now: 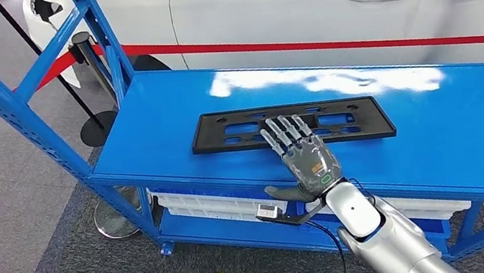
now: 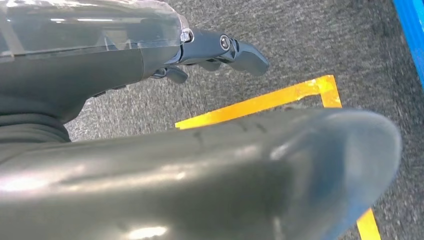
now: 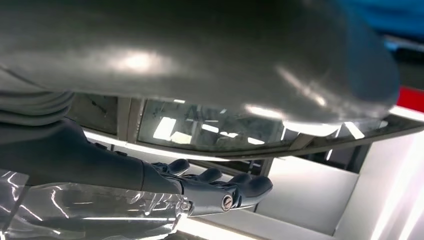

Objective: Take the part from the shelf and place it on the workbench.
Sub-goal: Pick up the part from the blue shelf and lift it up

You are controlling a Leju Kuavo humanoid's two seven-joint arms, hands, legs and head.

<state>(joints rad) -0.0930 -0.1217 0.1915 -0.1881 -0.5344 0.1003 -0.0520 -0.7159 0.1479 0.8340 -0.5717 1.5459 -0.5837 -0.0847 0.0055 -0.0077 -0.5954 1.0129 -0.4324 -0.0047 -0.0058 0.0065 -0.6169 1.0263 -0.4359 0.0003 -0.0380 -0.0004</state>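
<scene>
Head view, item: black plastic frame (image 1: 292, 125), flat, long, with several cut-out windows, lying on the top deck of the blue shelf (image 1: 447, 139), about midway between the deck's front and back edges.
Handling, judged: light, fairly stiff but likely to flex along its length; smooth, so it may slide on the painted deck.
Hold point, judged: front long rail, mid-length, fingers over and thumb under.
Right hand (image 1: 304, 157): fingers straight and spread, tips resting on the frame's front rail, thumb out to the side; nothing gripped.
Left hand (image 2: 210, 50): hanging over the carpet, fingers only slightly bent, holding nothing.
Containers: white bins (image 1: 198, 204) on the tier below the deck; contents cannot be told.
</scene>
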